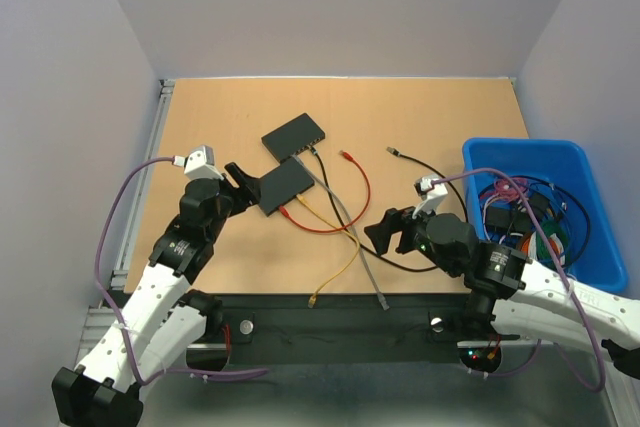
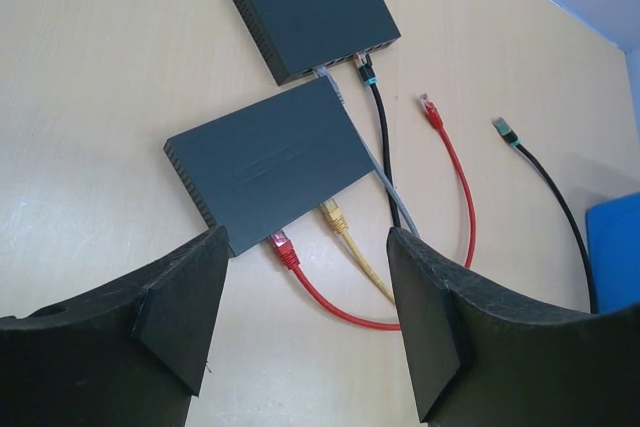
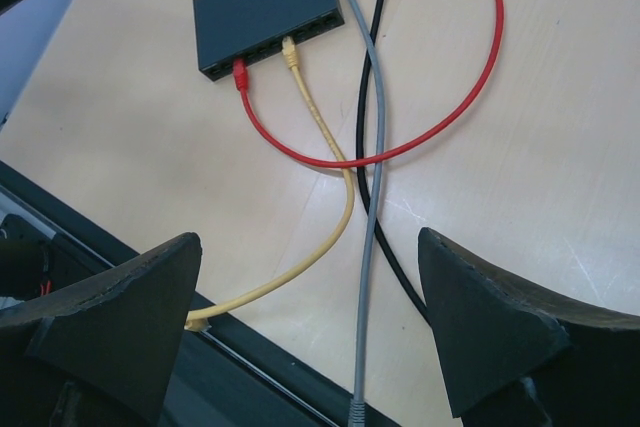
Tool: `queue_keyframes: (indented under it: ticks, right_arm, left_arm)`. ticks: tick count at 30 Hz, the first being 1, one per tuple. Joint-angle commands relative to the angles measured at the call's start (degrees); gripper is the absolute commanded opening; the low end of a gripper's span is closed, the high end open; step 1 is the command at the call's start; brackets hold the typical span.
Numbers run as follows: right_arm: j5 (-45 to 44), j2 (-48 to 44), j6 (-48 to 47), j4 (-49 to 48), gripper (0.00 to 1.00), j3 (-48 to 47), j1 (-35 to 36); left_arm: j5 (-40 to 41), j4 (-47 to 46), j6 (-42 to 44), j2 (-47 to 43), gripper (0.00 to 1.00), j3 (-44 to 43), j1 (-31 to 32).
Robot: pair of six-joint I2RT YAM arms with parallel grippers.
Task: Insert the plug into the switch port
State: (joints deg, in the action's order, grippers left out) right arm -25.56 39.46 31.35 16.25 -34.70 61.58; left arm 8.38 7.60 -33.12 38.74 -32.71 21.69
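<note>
Left edge: aluminium rail [image 1: 143, 177] borders the tan wooden tabletop [image 1: 210, 117]; bare board lies between the rail and the left arm.
Left gripper [image 2: 305, 297]: black fingers spread, nothing between them; hovers just off the near switch's near-left corner.
Near switch [image 1: 285, 187]: flat black box, ports facing the front edge; red cable [image 3: 497, 27] and yellow cable [image 3: 320, 127] plugged in side by side.
Far switch [image 1: 295, 134]: matching black box just behind; grey cable [image 3: 368, 247] and black cable [image 3: 376, 7] plugged in.
Loose plugs: red plug [image 2: 430, 109] lies right of the switches, black cable's plug [image 2: 503, 129] further right, both on open board.
Obstruction: the four cables cross between the switches and the front edge.
Right gripper [image 3: 310, 317]: fingers wide apart, empty, above that crossing.
Right edge: blue plastic bin [image 1: 590, 247] of cables beside the wall.
Room: pale grey walls [image 1: 340, 7] on three sides.
</note>
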Motion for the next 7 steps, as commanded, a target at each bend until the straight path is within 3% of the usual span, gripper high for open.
queue_keyframes:
  ticks: [1, 7]
  right_arm:
    - [-0.7, -0.3, 0.5, -0.6, 0.94, -1.9, 0.4]
    - [-1.0, -1.3, 0.3, -0.7, 0.93, -2.4, 0.4]
  left_arm:
    - [1.3, -1.5, 0.0, -0.9, 0.76, -2.1, 0.3]
    - [2.0, -1.6, 0.0, -1.0, 0.76, -2.0, 0.3]
